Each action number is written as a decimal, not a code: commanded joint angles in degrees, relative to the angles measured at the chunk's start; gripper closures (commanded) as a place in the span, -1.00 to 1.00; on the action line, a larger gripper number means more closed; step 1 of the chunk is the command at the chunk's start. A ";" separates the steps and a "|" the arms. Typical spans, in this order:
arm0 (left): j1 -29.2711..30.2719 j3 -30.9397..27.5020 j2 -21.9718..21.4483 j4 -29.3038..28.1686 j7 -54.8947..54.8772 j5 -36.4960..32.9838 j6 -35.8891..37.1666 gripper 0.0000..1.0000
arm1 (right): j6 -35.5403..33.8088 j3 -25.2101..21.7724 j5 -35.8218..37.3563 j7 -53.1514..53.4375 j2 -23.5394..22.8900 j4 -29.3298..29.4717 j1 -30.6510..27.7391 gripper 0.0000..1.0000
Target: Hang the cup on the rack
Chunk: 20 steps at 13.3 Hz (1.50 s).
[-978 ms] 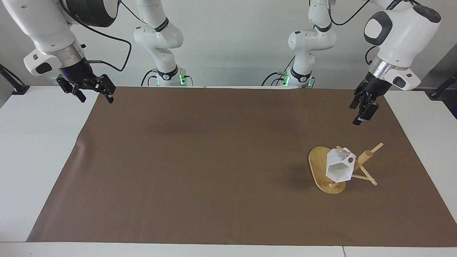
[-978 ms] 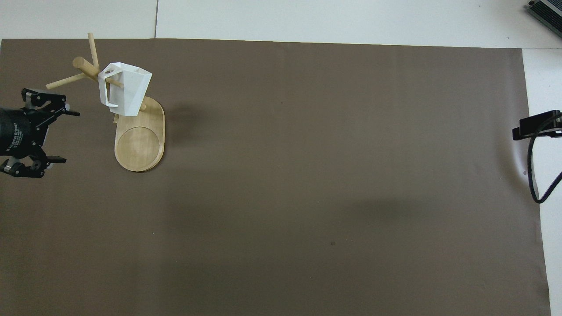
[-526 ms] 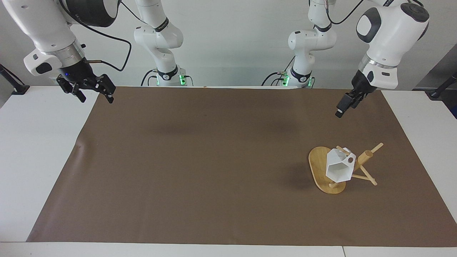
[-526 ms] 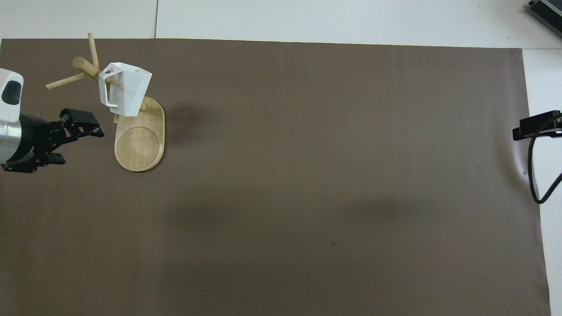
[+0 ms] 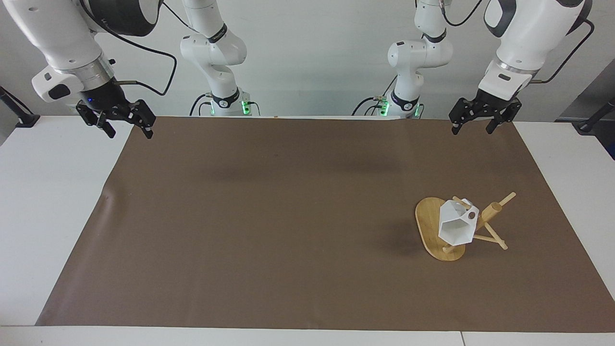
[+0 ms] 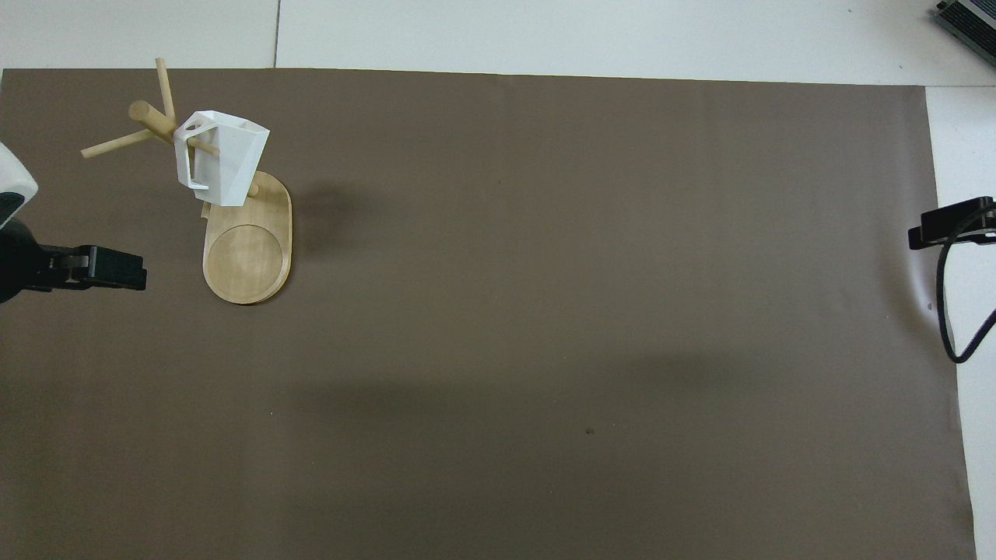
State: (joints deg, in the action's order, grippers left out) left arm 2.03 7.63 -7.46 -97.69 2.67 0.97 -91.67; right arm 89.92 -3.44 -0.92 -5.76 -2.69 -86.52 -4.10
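The cup (image 5: 456, 226) hangs by its handle on a peg of the rack (image 5: 435, 230), so my left claw (image 5: 480, 122) and right claw (image 5: 126, 126) hover empty, fingers apart.

Overhead, the left gripper (image 6: 117, 267) pokes in edge-on — arm cut off at the frame's left edge; the right gripper (image 6: 951, 223) barely enters at right.

Plain white faceted cup (image 5: 454, 226), light bamboo rack (image 5: 434, 229), unpatterned dark brown mat (image 5: 269, 216) over white table (image 5: 48, 202), black grippers on white arms, green lights at arm bases.
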 commanded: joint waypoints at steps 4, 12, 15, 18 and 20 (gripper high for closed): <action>0.08 0.19 0.17 3.22 -1.53 -1.15 2.84 -1.00 | 2.01 0.01 1.10 -2.15 1.28 -1.81 -0.03 -1.00; -0.45 0.19 0.61 -0.13 -1.61 -0.97 -3.43 -1.00 | 1.84 -0.52 1.01 -1.54 1.37 -1.90 -0.03 -1.00; -0.36 0.19 0.34 -0.66 -1.70 -0.89 -3.25 -1.00 | 1.84 -0.52 1.01 -1.54 1.37 -1.90 -0.03 -1.00; -0.36 0.19 0.34 -0.66 -1.53 -0.89 -3.25 -1.00 | 1.84 -0.52 1.01 -1.54 1.37 -1.99 -0.03 -1.00; -0.45 0.19 0.34 -0.66 -1.44 -0.89 -3.08 -1.00 | 1.84 -0.52 1.01 -1.54 1.37 -1.99 -0.12 -1.00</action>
State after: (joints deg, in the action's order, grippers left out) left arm 1.93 7.96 -6.28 -97.23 1.75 0.94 -94.37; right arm 90.39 -3.79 -0.92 -6.32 -2.69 -86.57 -4.11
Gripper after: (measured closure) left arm 0.000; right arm 0.000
